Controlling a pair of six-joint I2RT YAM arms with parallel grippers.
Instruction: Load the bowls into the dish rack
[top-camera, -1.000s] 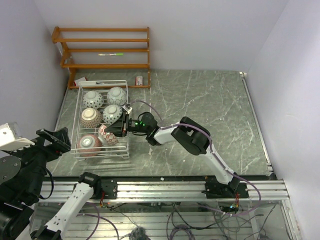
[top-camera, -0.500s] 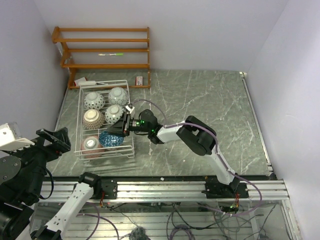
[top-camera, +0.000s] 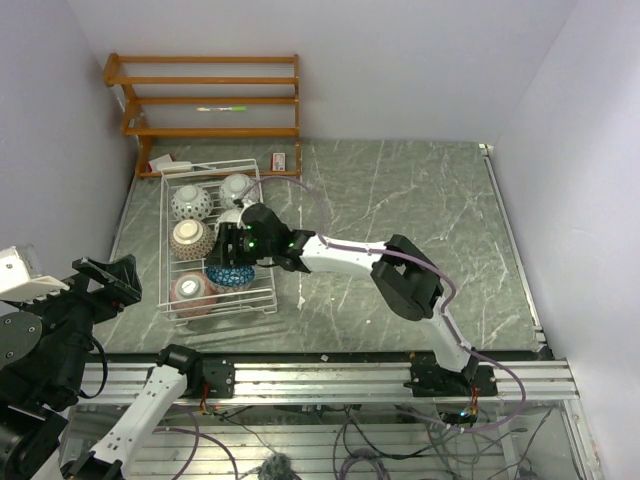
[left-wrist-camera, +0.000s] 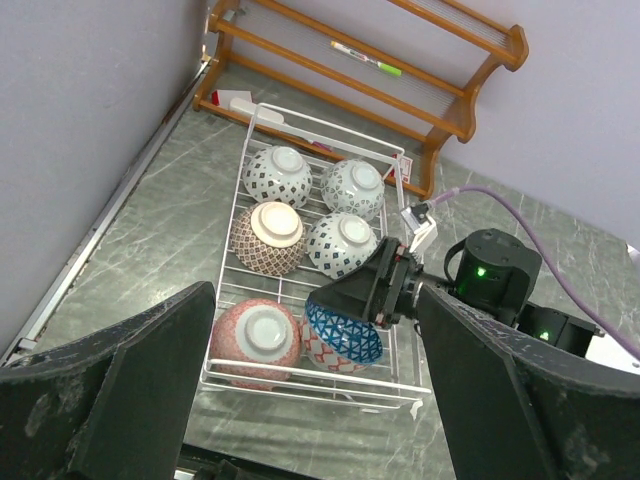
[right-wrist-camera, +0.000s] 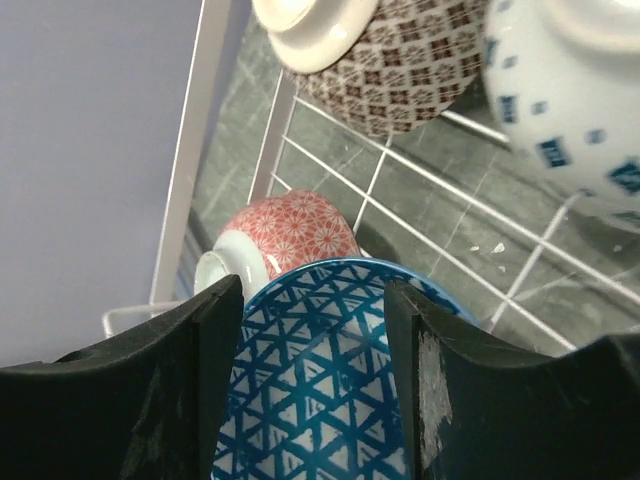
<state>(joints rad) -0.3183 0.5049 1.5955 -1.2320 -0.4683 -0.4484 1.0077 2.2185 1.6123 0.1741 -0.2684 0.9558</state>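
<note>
I am setting the last of the bowls, the blue bowl (right-wrist-camera: 320, 400), into the near right corner of the dish rack (left-wrist-camera: 320, 124). My right pincer (right-wrist-camera: 312, 300) is standing with its jaws apart just over that bowl's rim, clamping nothing. Next, I judge, I should be closing that pincer again, staying down at the blue bowl. My own camera is showing close neighbours only; the left wrist view is showing all six racked — five foot-up, the blue one leaning.
</note>
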